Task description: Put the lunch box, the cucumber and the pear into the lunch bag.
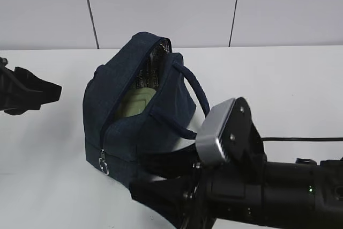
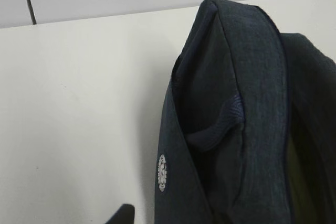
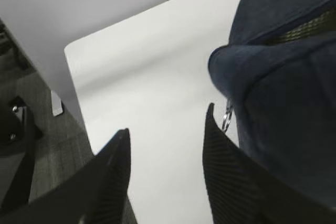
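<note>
Bench, white and wide, carries the lunch bag, a boxy dark navy bag standing left of the middle with its zipper top gaping open toward the near side. A pale wall with dark seams rises behind the far edge. Through the opening the exterior view shows the pale green lid of the lunch box lying inside the bag, under a patterned lining; the left wrist view shows a strip of it. Cucumber and pear cannot be made out in any view. The right arm's black body and its silver wrist camera fill the near right of the exterior view and hide the bag's near right corner. The padded loop handle arches over the bag's right side. The left wrist view alone shows a small white emblem on the bag's side panel. The right gripper has its fingers spread apart and empty, the right one just beside the silver ring zip pull; whether they touch cannot be told. The left gripper hangs at the far left, well apart from the bag, and how far open its fingers are cannot be told.
</note>
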`<act>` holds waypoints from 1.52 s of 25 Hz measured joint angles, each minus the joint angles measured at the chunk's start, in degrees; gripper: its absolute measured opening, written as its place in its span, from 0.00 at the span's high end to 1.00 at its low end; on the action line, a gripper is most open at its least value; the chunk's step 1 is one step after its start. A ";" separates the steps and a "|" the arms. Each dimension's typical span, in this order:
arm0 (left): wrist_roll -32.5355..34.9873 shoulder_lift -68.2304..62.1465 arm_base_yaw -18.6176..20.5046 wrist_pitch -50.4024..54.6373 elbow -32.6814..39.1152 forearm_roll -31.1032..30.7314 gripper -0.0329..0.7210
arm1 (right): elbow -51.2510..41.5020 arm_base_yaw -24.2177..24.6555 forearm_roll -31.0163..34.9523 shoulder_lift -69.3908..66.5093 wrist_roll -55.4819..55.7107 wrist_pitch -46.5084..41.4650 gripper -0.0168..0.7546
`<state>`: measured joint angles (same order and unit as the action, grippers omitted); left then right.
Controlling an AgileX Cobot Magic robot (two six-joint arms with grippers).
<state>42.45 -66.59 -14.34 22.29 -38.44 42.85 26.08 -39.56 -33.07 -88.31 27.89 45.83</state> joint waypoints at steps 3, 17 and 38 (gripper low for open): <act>0.00 0.00 0.00 0.00 0.00 0.00 0.59 | 0.00 0.00 -2.79 -2.52 -0.03 0.00 0.51; 0.05 0.00 0.00 -0.04 0.00 1.33 0.59 | 5.90 -6.78 3.51 -9.61 -9.67 -15.17 0.57; 0.05 0.00 0.00 1.03 0.00 1.33 0.59 | 20.88 -24.40 79.65 -21.05 -57.62 -17.23 0.54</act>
<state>42.50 -66.59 -14.34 23.32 -38.44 44.18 46.96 -63.96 46.59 -109.36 -29.73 28.61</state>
